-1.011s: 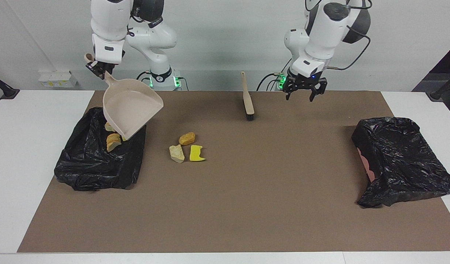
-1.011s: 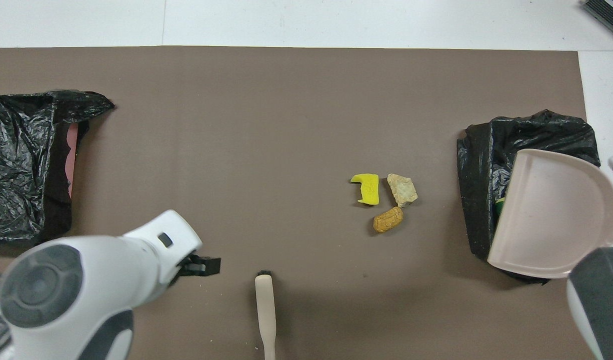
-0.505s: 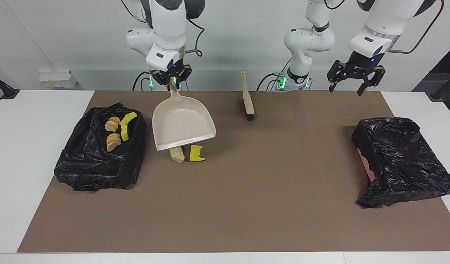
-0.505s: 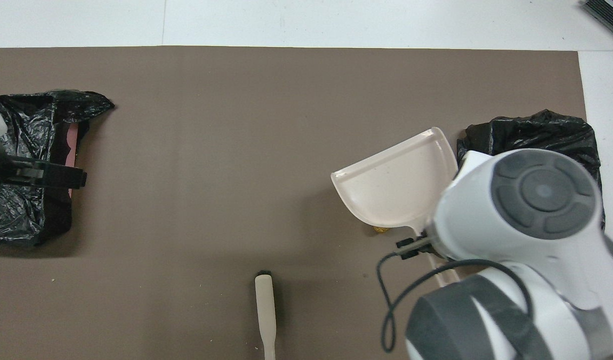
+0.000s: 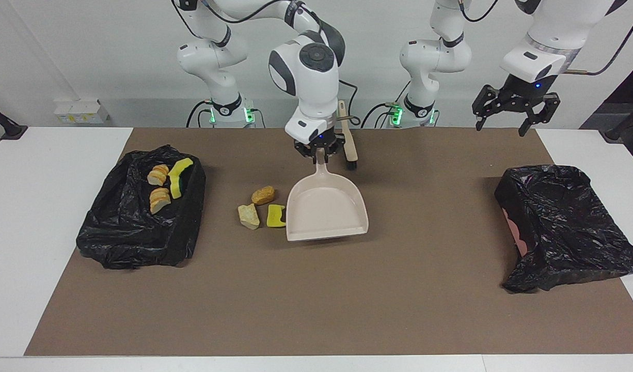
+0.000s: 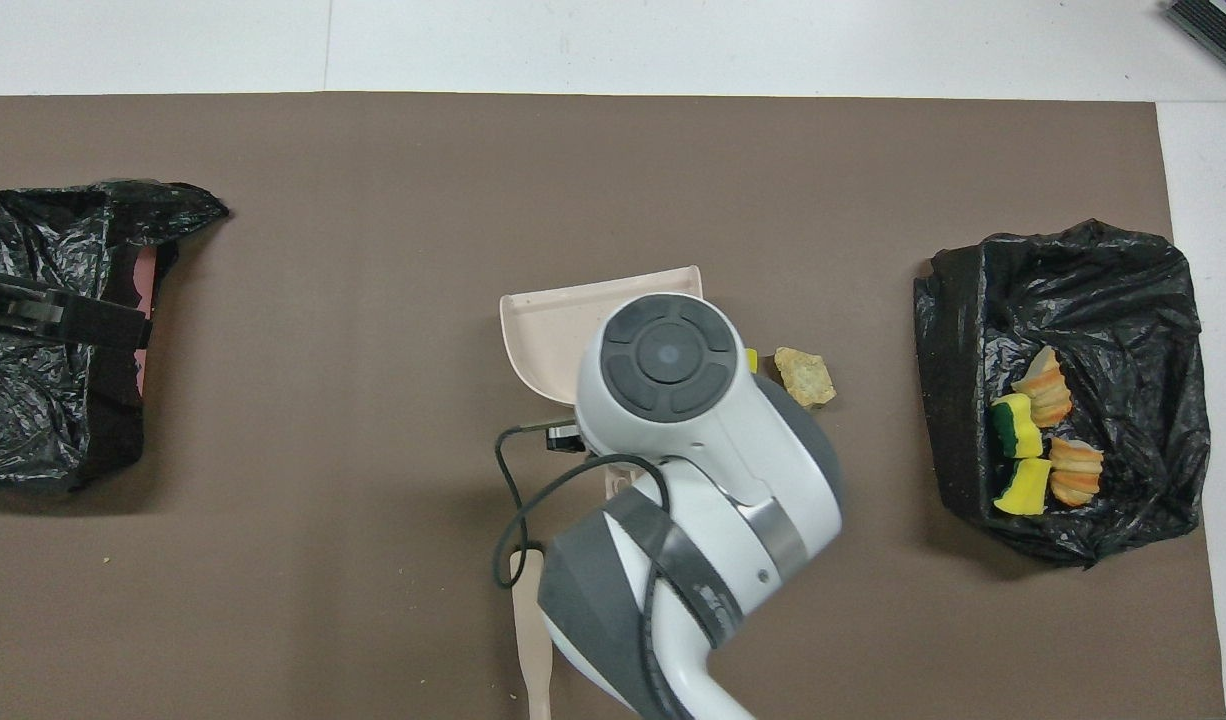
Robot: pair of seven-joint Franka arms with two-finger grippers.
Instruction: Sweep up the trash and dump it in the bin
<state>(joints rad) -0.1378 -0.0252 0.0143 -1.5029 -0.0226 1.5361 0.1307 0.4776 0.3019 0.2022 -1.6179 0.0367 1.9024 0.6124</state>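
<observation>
Trash: three loose scraps [image 5: 259, 206] sit on the mat at about 9 o'clock of the dustpan [image 5: 327, 209], just beside its side wall; four more lie in the bin [image 5: 141, 217] at the right arm's end. They look light, soft, likely to skid, so brush them, don't pinch. Right gripper [image 5: 319, 149] is clamped on the dustpan handle. Brush [image 5: 347, 137] lies at 12 o'clock, take it by the handle. Left gripper [image 5: 515, 111] waits with jaws wide, holding nothing, above the second bin [image 5: 564, 222]

A brown rectangular mat [image 5: 316, 310] is spread over the white table [image 5: 53, 206]; a white wall socket box [image 5: 79, 111] is seen near the table's robot-side edge.
</observation>
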